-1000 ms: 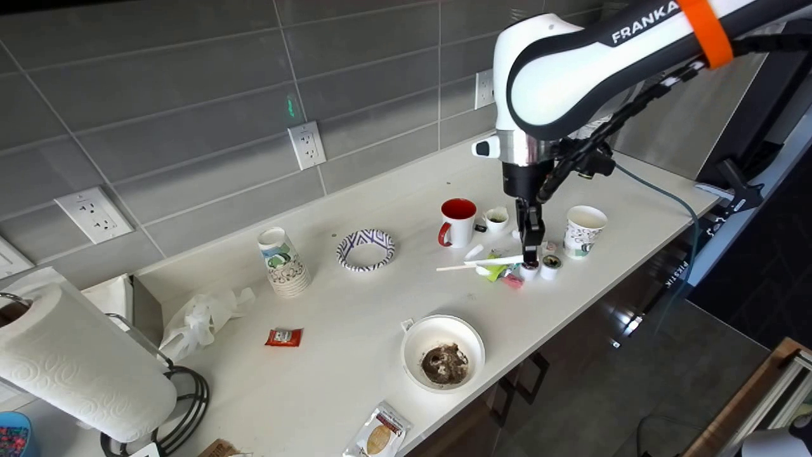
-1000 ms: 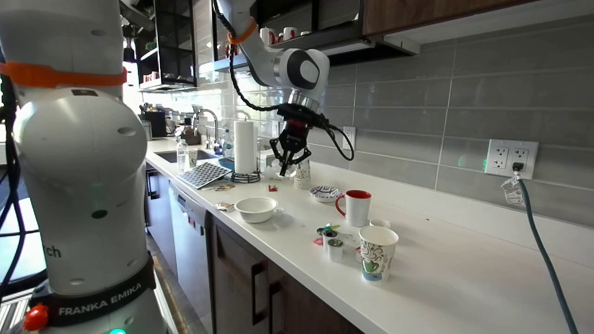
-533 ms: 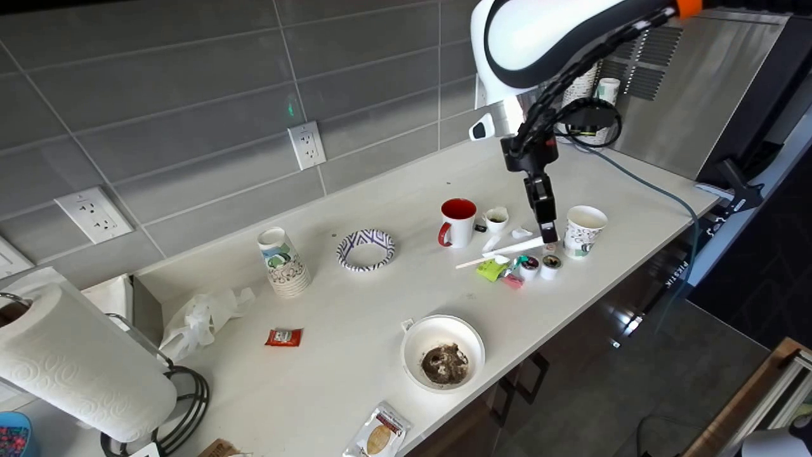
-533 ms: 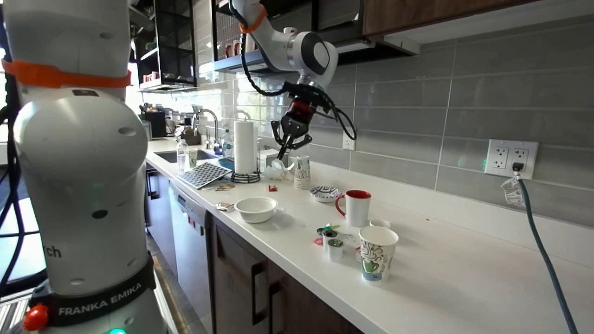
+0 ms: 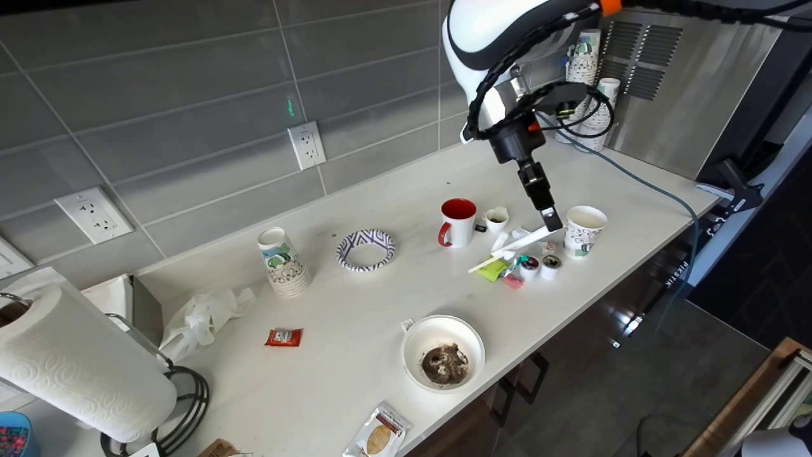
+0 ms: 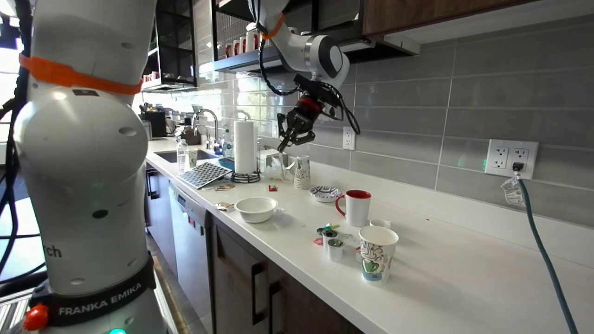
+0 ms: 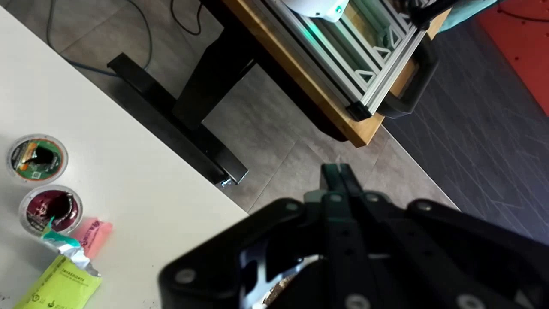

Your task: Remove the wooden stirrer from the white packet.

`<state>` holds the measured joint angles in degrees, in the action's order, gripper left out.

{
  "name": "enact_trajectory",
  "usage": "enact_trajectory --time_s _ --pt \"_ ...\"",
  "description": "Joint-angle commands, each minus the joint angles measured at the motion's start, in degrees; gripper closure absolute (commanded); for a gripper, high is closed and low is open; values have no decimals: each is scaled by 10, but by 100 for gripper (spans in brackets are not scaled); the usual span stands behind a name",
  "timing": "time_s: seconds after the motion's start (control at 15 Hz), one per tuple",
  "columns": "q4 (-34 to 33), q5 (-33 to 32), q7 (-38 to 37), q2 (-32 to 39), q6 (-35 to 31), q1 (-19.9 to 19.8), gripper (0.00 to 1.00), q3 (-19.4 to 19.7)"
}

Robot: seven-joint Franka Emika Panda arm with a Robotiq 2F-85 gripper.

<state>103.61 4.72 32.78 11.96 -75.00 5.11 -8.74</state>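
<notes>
My gripper [image 5: 554, 223] is shut on one end of the white packet [image 5: 528, 240], a slim paper sleeve held slanting down in the air. The wooden stirrer [image 5: 483, 264], a thin pale tan stick, sticks out of the packet's lower, far end; its other part is hidden inside the sleeve. In an exterior view the gripper [image 6: 281, 149] is high over the counter, and a pale strip below its tips blends with the white plastic bag behind. In the wrist view the fingertips [image 7: 339, 168] are together with only a thin white sliver between them; the stirrer does not show there.
Coffee pods [image 5: 550, 266], a green sachet [image 5: 493, 270] and a pink sachet [image 5: 512, 280] lie on the counter beyond the packet. A red-white mug [image 5: 458, 225], a white paper cup [image 5: 582, 233], a white bowl [image 5: 472, 365] with brown contents and a patterned bowl [image 5: 366, 238] stand around.
My gripper has risen and tilted, carrying the packet and stirrer with it; in an exterior view they shifted up and right. The fingers stay shut. The counter objects have not moved.
</notes>
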Motion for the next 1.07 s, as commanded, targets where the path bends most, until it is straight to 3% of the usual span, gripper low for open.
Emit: enact_trajectory --time_s 0.0,0.4,1.0 --pt "-70 8 -9 52 52 4 100 -5" --pt "-137 13 -111 78 126 15 100 -6" --pt "-175 47 -301 75 245 38 100 1"
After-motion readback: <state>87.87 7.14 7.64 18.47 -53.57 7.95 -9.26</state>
